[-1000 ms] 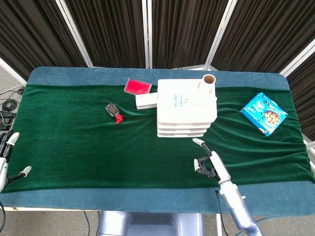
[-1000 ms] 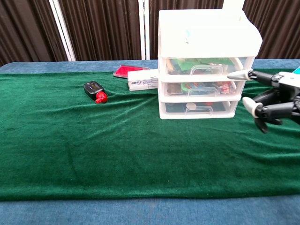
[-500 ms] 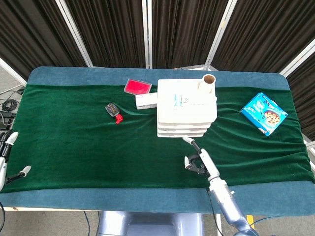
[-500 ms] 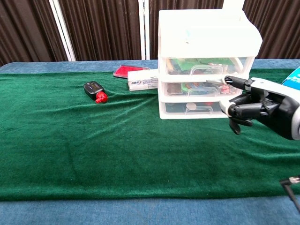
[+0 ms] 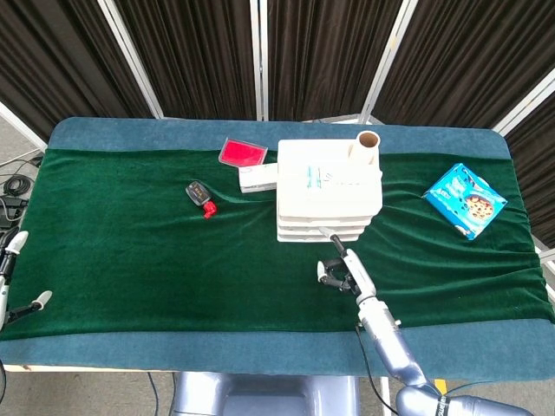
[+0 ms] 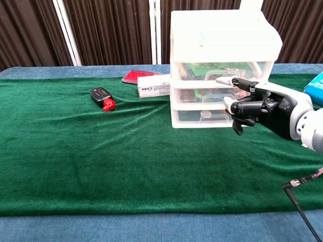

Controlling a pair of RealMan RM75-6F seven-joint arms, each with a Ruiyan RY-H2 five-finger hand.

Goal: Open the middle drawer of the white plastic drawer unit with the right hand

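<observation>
The white plastic drawer unit [image 5: 329, 186] [image 6: 222, 45] stands right of the table's middle, all three drawers pushed in. Its middle drawer [image 6: 202, 95] shows coloured contents through the clear front. My right hand [image 6: 260, 103] [image 5: 340, 264] hangs just in front of that drawer's right half, hiding part of it. One finger reaches left to the top edge of the middle drawer, the thumb sits below it, and the other fingers curl down. It holds nothing. My left hand [image 5: 13, 277] rests off the table's left edge, fingers apart and empty.
A cardboard tube [image 5: 368, 147] stands on the unit. A white long box [image 6: 154, 85] and a red flat case [image 6: 141, 76] lie left of it, with a small black and red object [image 6: 102, 98] further left. A blue cookie pack [image 5: 466, 199] lies at the right.
My right hand has moved left and toward the unit, from beside its right edge to in front of the middle drawer. The drawers have not moved. The left hand stayed almost still.
</observation>
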